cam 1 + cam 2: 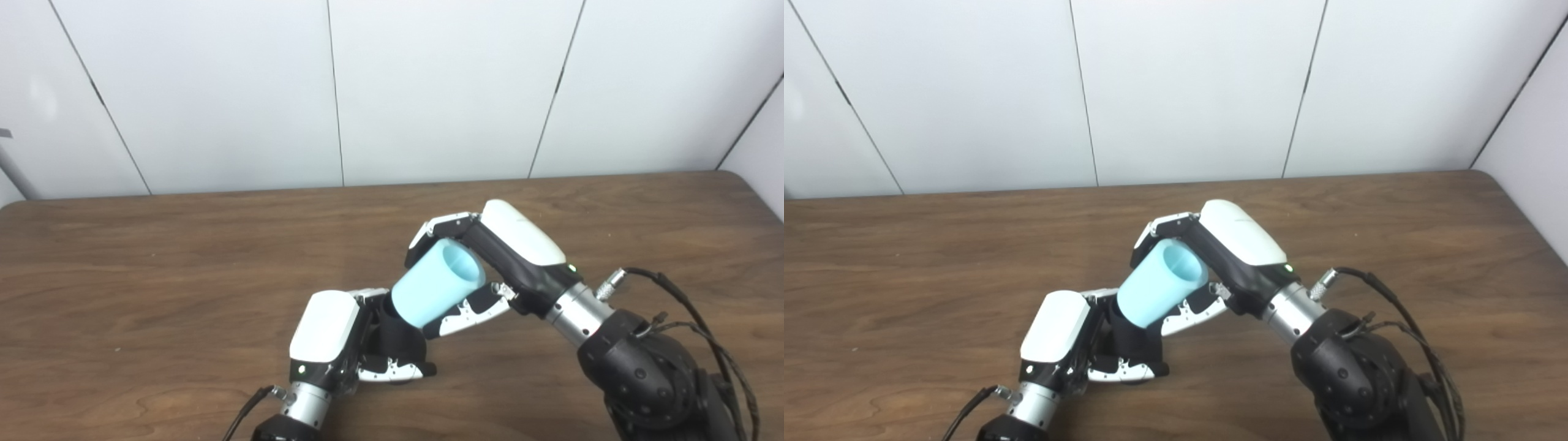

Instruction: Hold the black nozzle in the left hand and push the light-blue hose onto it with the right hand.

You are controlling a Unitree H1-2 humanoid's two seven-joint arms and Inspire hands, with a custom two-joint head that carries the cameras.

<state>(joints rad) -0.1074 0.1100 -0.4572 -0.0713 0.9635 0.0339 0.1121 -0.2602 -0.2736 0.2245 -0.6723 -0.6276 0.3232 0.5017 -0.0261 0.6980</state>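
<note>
Both grip: left robot hand [343, 343] black nozzle [398, 337], right robot hand [490, 257] light-blue hose [429, 294].

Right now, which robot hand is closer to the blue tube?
Right. The right hand is wrapped around the light-blue hose, holding it. The left hand sits just below its lower end, gripping the black nozzle there.
</note>
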